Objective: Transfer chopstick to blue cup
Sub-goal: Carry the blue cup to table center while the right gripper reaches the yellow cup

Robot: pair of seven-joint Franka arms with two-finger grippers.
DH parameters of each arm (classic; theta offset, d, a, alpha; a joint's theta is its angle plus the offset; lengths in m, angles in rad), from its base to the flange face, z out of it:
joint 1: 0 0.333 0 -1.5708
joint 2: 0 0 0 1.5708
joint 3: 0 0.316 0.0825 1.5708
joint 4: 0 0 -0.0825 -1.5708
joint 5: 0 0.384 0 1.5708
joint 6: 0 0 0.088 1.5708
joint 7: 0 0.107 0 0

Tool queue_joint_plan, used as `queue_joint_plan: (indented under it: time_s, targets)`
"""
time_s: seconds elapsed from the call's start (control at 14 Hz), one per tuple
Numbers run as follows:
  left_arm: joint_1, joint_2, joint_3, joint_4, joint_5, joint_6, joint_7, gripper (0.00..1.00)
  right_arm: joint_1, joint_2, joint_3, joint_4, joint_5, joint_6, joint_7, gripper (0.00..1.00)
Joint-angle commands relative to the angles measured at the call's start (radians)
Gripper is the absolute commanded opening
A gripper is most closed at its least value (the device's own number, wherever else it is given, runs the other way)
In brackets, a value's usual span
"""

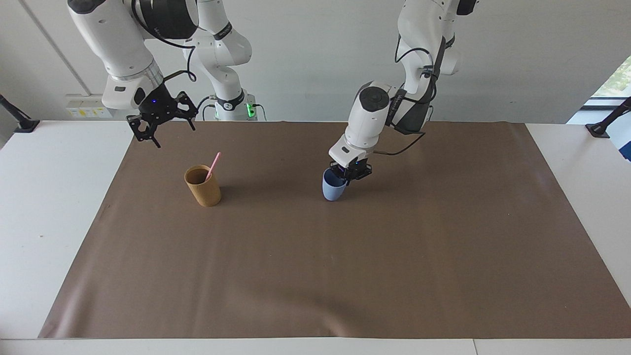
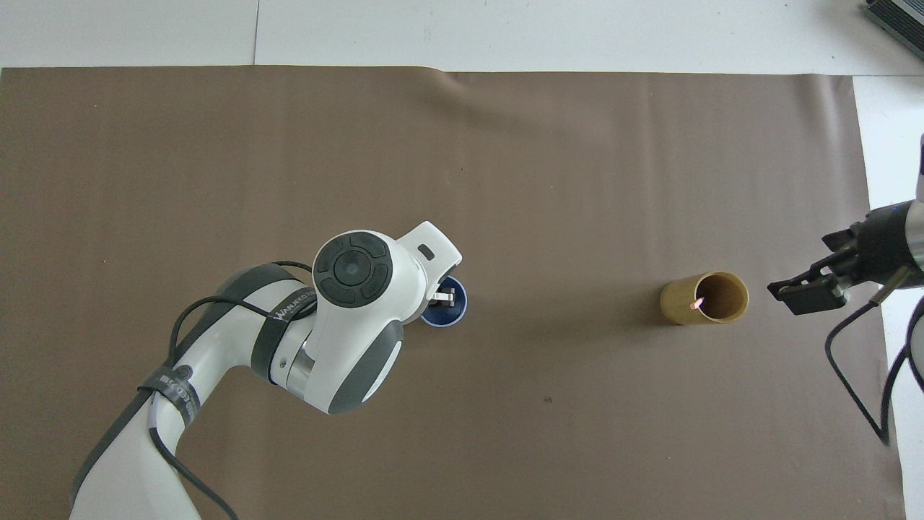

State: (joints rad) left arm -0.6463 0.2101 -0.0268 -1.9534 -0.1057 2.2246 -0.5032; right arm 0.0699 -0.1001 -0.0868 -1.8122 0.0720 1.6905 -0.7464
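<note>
facing view: left end effector (image 1: 346, 178) grips blue cup (image 1: 333, 187) rim.

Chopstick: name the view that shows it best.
Facing view: the chopstick shows as a pink stick leaning out of the tan cup. Overhead view gives only its tip inside the rim.

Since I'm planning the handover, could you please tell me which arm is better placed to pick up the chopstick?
Right: its open tool hangs near the brown cup holding the chopstick; the left tool is shut on the blue cup.
</note>
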Motion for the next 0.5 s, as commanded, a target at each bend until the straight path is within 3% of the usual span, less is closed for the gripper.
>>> queue_joint_plan:
  time_s: [0.0, 0.14, 0.21, 0.43]
  targets:
    - [-0.067, -0.015, 0.021, -0.018, 0.014, 0.026, -0.052, 0.00, -0.022, -0.047, 0.002, -0.119, 0.093, 0.064, -0.189, 1.00]
    - [-0.069, -0.012, 0.016, -0.019, 0.015, 0.067, -0.046, 0.00, -0.033, -0.052, 0.002, -0.183, 0.126, 0.121, -0.342, 1.00]
    - [-0.070, -0.012, 0.015, -0.019, 0.014, 0.067, -0.049, 0.05, -0.033, -0.053, 0.002, -0.209, 0.133, 0.142, -0.382, 1.00]
    - [-0.069, -0.005, 0.014, 0.002, 0.011, 0.073, -0.044, 0.80, -0.025, -0.049, 0.002, -0.284, 0.182, 0.268, -0.566, 1.00]
